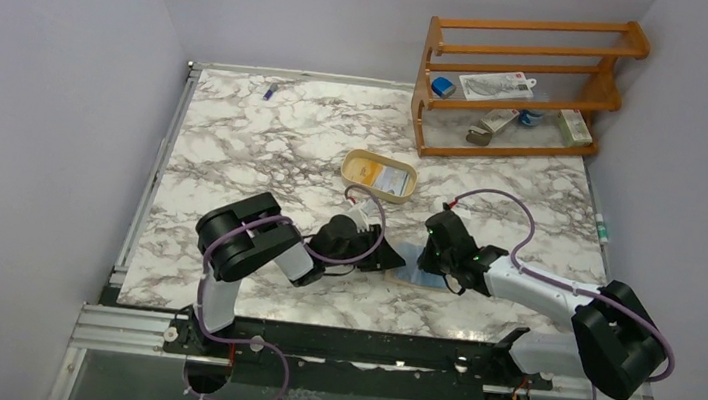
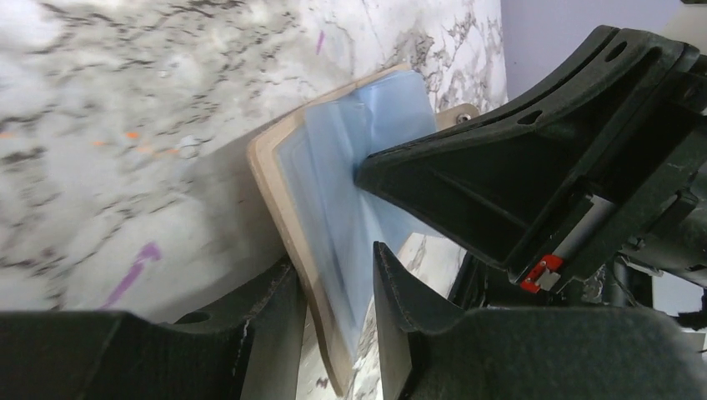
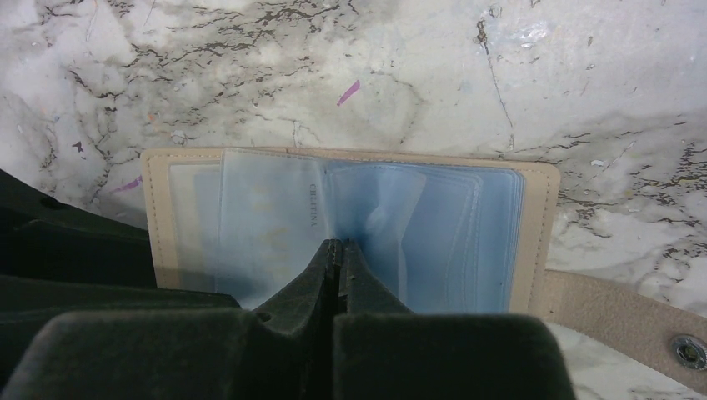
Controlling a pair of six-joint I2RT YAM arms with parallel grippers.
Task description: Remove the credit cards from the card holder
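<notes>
1. Two grippers are engaged on the card holder [image 3: 417,225], which lies open on the marble table [image 3: 250,67], near the arms and between them.
2. The left gripper [image 2: 333,267] is found part open around the left edge of the card holder. The tan cover and the blue sleeves [image 2: 367,125] lie together between its fingers.
3. The right gripper [image 3: 336,247] is found clenched, with nothing held. Its joined tips are pressed onto the sleeves at the fold.
4. Cards [image 1: 388,177] are noted in the oval tray [image 1: 347,166], farther back on the table. Whether any card remains in the sleeves cannot be told; none is plainly seen.
5. The step in hand is judged to be a parting of the sleeves in search of a card.
6. A firm left hold is advised, so that the holder is not dragged. The right tips would be better slid outward along a single sleeve than pushed downward, so that a card edge is exposed.
7. Two risks are recorded: the soft sleeves may be bunched, or the whole holder lifted. The snap tab [image 3: 634,321] on the right side should be kept clear.
</notes>
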